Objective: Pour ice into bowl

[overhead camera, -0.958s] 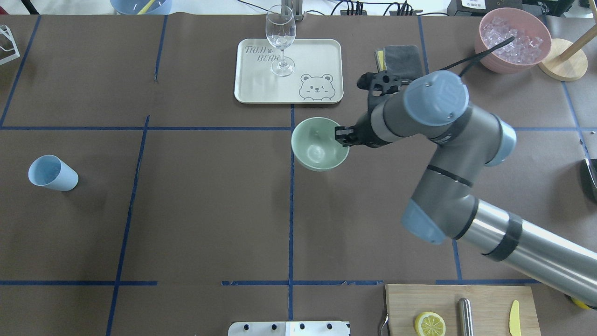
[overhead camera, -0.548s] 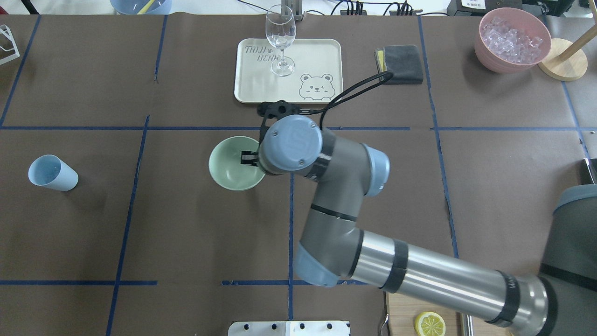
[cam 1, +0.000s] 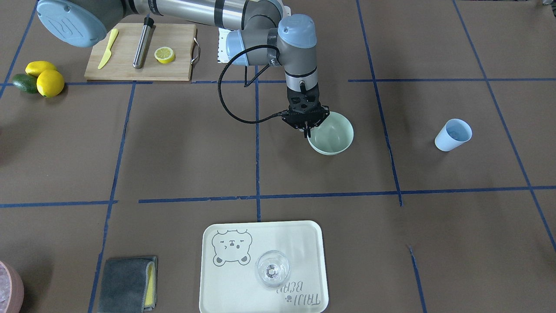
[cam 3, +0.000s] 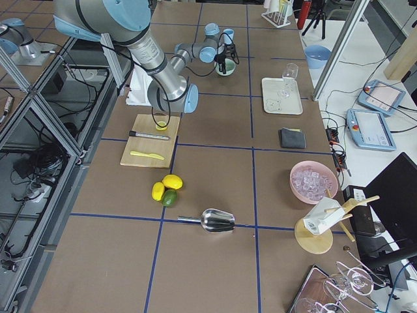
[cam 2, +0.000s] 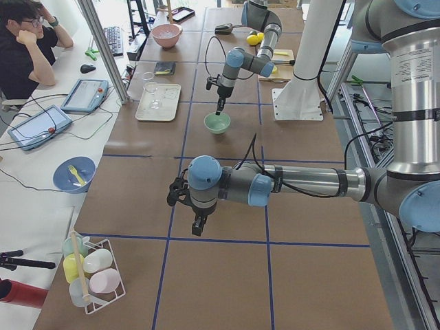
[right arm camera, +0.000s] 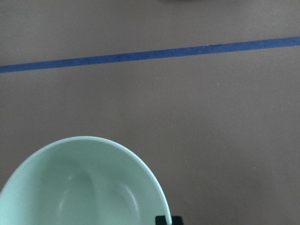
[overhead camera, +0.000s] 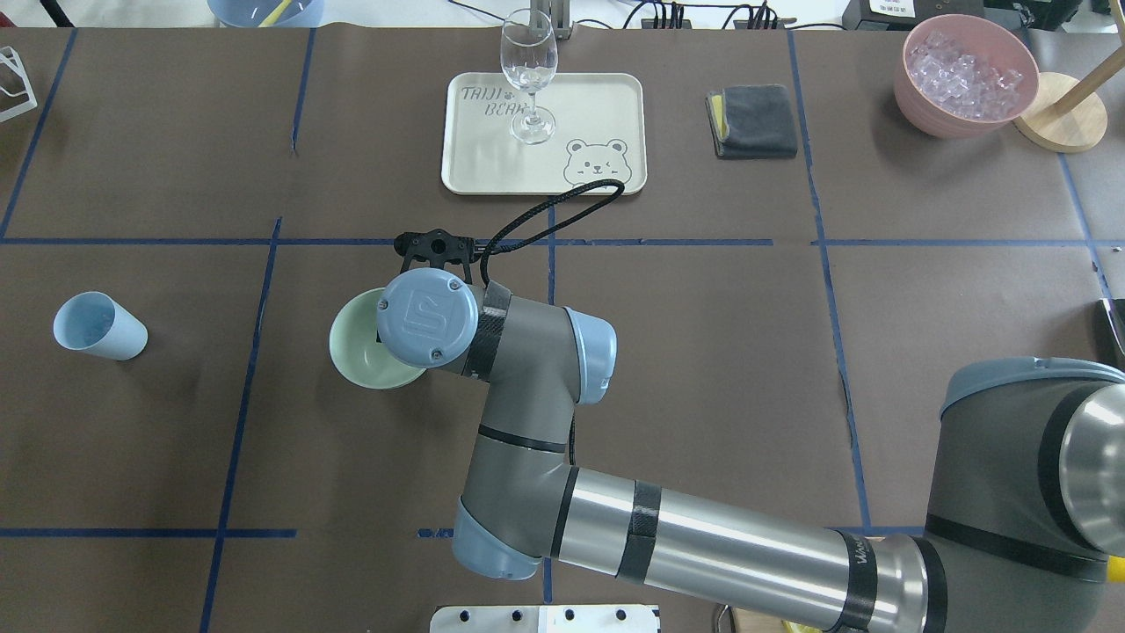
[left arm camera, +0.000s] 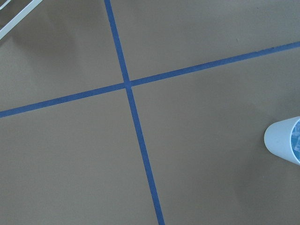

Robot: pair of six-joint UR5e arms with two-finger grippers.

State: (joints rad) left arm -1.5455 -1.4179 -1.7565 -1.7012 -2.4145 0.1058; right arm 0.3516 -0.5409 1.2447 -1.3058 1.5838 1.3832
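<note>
The pale mint-green bowl (overhead camera: 359, 350) is left of the table's centre and looks empty; it also shows in the front view (cam 1: 332, 134) and the right wrist view (right arm camera: 84, 187). My right gripper (cam 1: 306, 129) is shut on the bowl's rim on its right-hand side, and my wrist hides it in the overhead view. The light blue cup (overhead camera: 98, 326) stands far to the left, well apart from the bowl, and its rim shows in the left wrist view (left arm camera: 286, 145). I cannot make out ice inside the cup. My left gripper (cam 2: 197, 225) hangs above bare table, and I cannot tell whether it is open or shut.
A cream tray (overhead camera: 606, 97) with a clear glass (overhead camera: 528, 75) sits at the far middle. A grey cloth (overhead camera: 753, 120) and a pink container (overhead camera: 965, 75) of whitish ice are at the far right. A cutting board (cam 1: 126, 65) and lemons (cam 1: 45, 78) lie near my base.
My right arm has swung left with the bowl in its grip, from right of the centre line to left of it, closer to the cup. The cup has not moved.
</note>
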